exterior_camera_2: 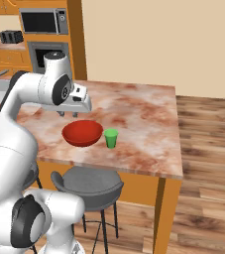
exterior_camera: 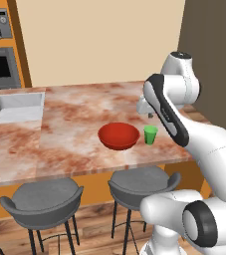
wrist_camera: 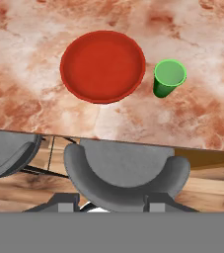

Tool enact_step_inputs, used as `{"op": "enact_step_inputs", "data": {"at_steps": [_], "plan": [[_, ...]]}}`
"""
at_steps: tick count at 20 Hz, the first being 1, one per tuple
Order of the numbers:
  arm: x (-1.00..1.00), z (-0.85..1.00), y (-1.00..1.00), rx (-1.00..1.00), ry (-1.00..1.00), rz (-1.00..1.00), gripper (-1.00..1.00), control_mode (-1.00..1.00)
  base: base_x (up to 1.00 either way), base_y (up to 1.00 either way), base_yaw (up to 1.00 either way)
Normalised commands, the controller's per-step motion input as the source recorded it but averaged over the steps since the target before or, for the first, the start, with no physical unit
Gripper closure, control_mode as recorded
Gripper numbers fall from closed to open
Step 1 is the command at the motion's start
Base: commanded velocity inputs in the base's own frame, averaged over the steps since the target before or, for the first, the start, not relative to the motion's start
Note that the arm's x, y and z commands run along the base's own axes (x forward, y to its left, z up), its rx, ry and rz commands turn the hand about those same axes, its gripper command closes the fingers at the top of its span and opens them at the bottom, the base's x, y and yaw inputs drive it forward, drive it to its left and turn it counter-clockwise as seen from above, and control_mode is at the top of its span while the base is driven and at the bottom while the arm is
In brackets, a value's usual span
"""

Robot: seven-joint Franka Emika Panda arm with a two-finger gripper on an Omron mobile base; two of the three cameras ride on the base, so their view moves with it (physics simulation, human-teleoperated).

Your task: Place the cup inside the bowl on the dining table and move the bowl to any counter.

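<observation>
The glossy red bowl (exterior_camera: 118, 135) (exterior_camera_2: 82, 132) (wrist_camera: 102, 66) sits empty near the front edge of the dining table (exterior_camera: 74, 144) (exterior_camera_2: 143, 124). The small green cup (exterior_camera: 150, 134) (exterior_camera_2: 111, 138) (wrist_camera: 169, 77) stands upright on the marbled top just beside the bowl's right rim, apart from it. My gripper (exterior_camera: 150, 114) (exterior_camera_2: 68, 113) (wrist_camera: 113, 205) hovers well above the table, in front of the bowl and cup. It is open, with nothing between its fingers (wrist_camera: 66, 202).
A grey sink (exterior_camera: 15, 107) is inset at the table's left. Two grey stools (exterior_camera: 42, 201) (exterior_camera: 139, 184) stand under the front edge. An oven and microwave (exterior_camera_2: 42, 21) fill the orange cabinets at the back left. Wooden floor (exterior_camera_2: 208, 149) lies right of the table.
</observation>
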Motion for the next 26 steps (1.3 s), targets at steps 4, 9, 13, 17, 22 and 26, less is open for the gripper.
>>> {"op": "enact_step_inputs", "data": {"at_steps": [4,9,13,17,22,26], "plan": [[0.0,-0.01,0.0,0.0,0.02,0.0,-1.0,-1.0,0.0,0.0,0.0],[0.0,-0.09,-0.2,0.01,0.01,0.0,-1.0,-1.0,0.0,0.0,0.0],[0.0,-0.03,-0.23,0.01,0.02,-0.01,-1.0,-1.0,0.0,0.0,0.0],[0.0,0.0,-0.22,0.0,0.02,0.0,-1.0,-1.0,0.0,0.0,0.0],[0.02,0.0,-0.21,0.0,0.03,0.0,-1.0,-1.0,0.0,0.0,0.0],[0.03,0.0,-0.2,0.0,0.04,0.0,-1.0,-1.0,0.0,0.0,0.0]]}}
